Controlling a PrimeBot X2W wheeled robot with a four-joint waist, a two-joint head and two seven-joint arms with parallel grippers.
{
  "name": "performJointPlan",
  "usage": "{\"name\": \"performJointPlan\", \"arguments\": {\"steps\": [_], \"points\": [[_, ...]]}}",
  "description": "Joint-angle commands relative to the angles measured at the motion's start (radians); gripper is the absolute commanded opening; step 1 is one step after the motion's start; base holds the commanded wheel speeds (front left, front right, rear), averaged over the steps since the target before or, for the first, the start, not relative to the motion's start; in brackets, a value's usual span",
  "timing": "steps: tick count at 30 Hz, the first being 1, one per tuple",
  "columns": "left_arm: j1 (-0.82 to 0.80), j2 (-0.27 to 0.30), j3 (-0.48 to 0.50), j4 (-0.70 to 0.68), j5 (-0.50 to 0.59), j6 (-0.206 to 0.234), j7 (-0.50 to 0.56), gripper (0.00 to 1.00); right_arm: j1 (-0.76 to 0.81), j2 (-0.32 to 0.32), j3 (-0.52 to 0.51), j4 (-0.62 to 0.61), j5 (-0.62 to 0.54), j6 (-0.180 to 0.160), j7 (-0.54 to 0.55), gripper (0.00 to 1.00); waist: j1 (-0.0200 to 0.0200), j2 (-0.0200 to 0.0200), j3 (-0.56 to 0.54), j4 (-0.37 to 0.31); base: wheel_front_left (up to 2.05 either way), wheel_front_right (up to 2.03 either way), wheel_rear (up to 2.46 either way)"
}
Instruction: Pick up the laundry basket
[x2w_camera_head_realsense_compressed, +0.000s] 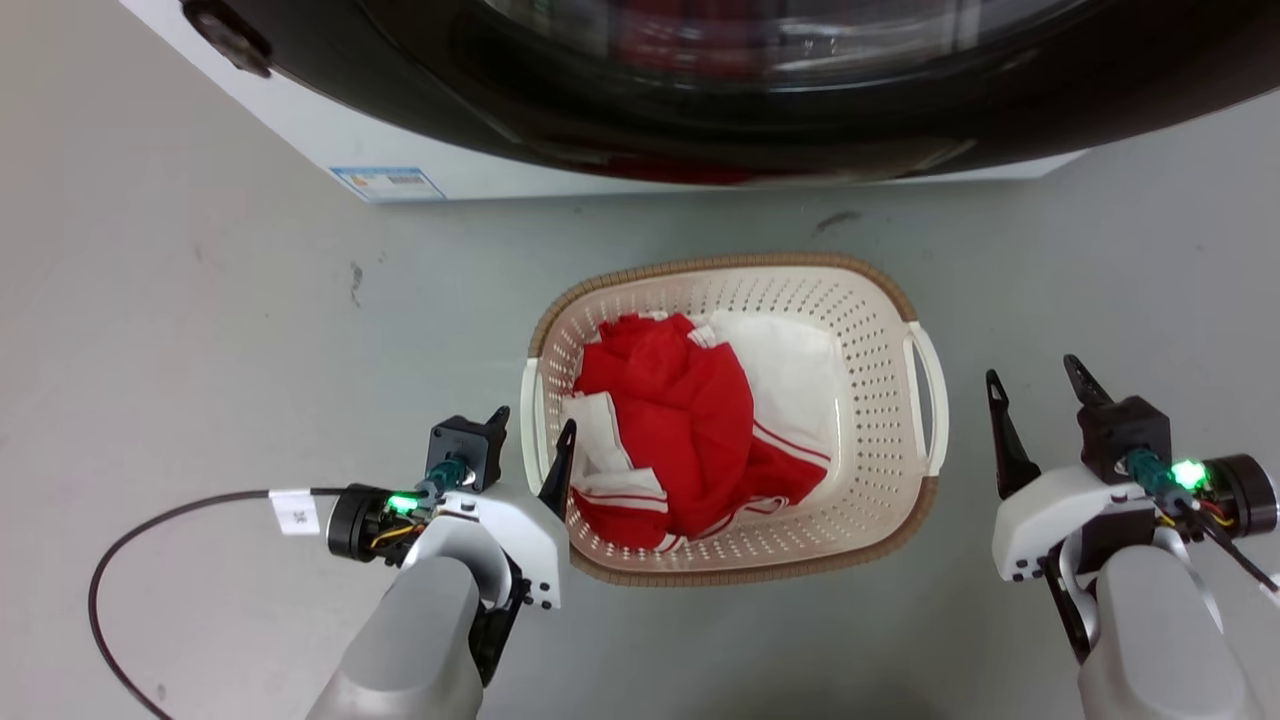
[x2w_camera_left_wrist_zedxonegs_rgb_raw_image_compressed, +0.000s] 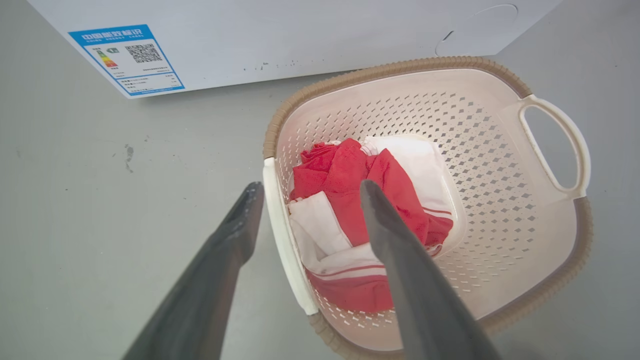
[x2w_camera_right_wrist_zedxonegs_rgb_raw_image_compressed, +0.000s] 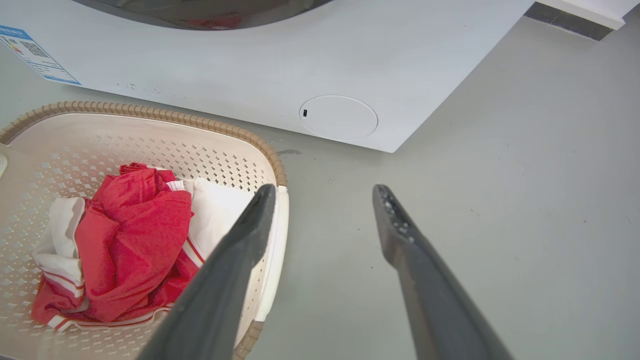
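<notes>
The laundry basket (x2w_camera_head_realsense_compressed: 870, 330) sat on the grey floor (x2w_camera_head_realsense_compressed: 200, 350) just in front of the washing machine (x2w_camera_head_realsense_compressed: 420, 160), with a crumpled red garment (x2w_camera_head_realsense_compressed: 690, 420) and a white cloth (x2w_camera_head_realsense_compressed: 790, 370) lying in it. Nothing had been lifted yet. It rested flat, and both arms were low at its two ends.

The left gripper (x2w_camera_head_realsense_compressed: 536, 418) was spread wide and set astride the basket's left loop handle (x2w_camera_left_wrist_zedxonegs_rgb_raw_image_compressed: 285, 240). In the left wrist view one dark finger stood outside the handle over the floor, and the other reached in over the clothes. It was not pinching anything. I could not tell whether either finger touched the plastic.

The right gripper (x2w_camera_head_realsense_compressed: 1031, 368) was spread as well, and empty. It hung beside the right loop handle (x2w_camera_head_realsense_compressed: 932, 390) rather than around it, with bare floor between its fingers in the right wrist view.

I judged this to be the approach for a two-handed grasp, with the left side nearly placed and the right side lagging. The next move would call for the right gripper to slide inward until its fingers bracketed that handle. Then both would need to close and rise evenly, so the basket did not tip and spill the laundry.
</notes>
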Motion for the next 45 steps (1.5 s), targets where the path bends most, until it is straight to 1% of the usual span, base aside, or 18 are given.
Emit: {"name": "performJointPlan", "arguments": {"steps": [1, 5, 9, 17, 22, 31, 37, 38, 39, 40, 45], "points": [[-0.028, 0.002, -0.01, 0.023, -0.004, 0.001, -0.003, 1.0, -0.031, -0.002, -0.002, 0.023, -0.012, -0.001, -0.002, 1.0, -0.0001, 0.0, 0.041, -0.001, 0.0, 0.0, 0.0], [-0.068, 0.002, -0.024, 0.071, -0.034, 0.005, -0.003, 1.0, -0.081, -0.002, 0.012, 0.076, -0.039, -0.001, -0.002, 1.0, -0.0001, 0.0, 0.092, 0.003, 0.0, 0.0, 0.0], [-0.102, 0.002, -0.036, 0.116, -0.063, 0.001, -0.003, 1.0, -0.122, -0.002, 0.017, 0.134, -0.071, -0.001, -0.002, 1.0, -0.0001, 0.0, 0.136, 0.007, 0.0, 0.0, 0.0], [-0.17, 0.002, -0.064, 0.184, -0.087, -0.003, -0.003, 1.0, -0.216, -0.002, -0.019, 0.272, -0.13, -0.001, -0.002, 1.0, -0.0001, 0.0, 0.208, 0.014, 0.0, 0.0, 0.0], [-0.196, 0.002, -0.08, 0.214, -0.093, -0.004, -0.003, 1.0, -0.259, -0.002, -0.042, 0.324, -0.151, -0.001, -0.002, 1.0, -0.0001, 0.0, 0.233, 0.014, 0.0, 0.0, 0.0], [-0.24, 0.002, -0.114, 0.248, -0.118, 0.002, -0.003, 1.0, -0.318, -0.002, -0.07, 0.379, -0.18, -0.001, -0.002, 1.0, -0.0001, 0.0, 0.29, 0.021, 0.0, 0.0, 0.0], [-0.262, 0.002, -0.137, 0.247, -0.135, 0.006, -0.003, 1.0, -0.346, -0.002, -0.084, 0.402, -0.198, -0.001, -0.002, 1.0, -0.0001, 0.0, 0.316, 0.032, 0.0, 0.0, 0.0], [-0.265, 0.002, -0.14, 0.245, -0.136, 0.007, -0.003, 0.47, -0.351, -0.003, -0.086, 0.406, -0.203, -0.001, -0.002, 0.67, -0.0001, 0.0, 0.319, 0.033, 0.0, 0.0, 0.0], [-0.268, 0.002, -0.142, 0.241, -0.138, 0.009, -0.003, 0.31, -0.355, -0.003, -0.089, 0.41, -0.207, -0.001, -0.002, 0.35, -0.0001, 0.0, 0.321, 0.035, 0.0, 0.0, 0.0], [-0.271, 0.002, -0.144, 0.235, -0.14, 0.011, -0.003, 0.0, -0.358, -0.003, -0.09, 0.418, -0.211, -0.001, -0.002, 0.0, -0.0001, 0.0, 0.323, 0.036, 0.0, 0.0, 0.0], [-0.272, 0.01, -0.16, 0.243, -0.149, 0.007, -0.002, 0.0, -0.377, -0.007, -0.091, 0.449, -0.215, -0.002, -0.002, 0.0, -0.0001, 0.0, 0.321, 0.038, 0.0, 0.0, 0.0]]}}
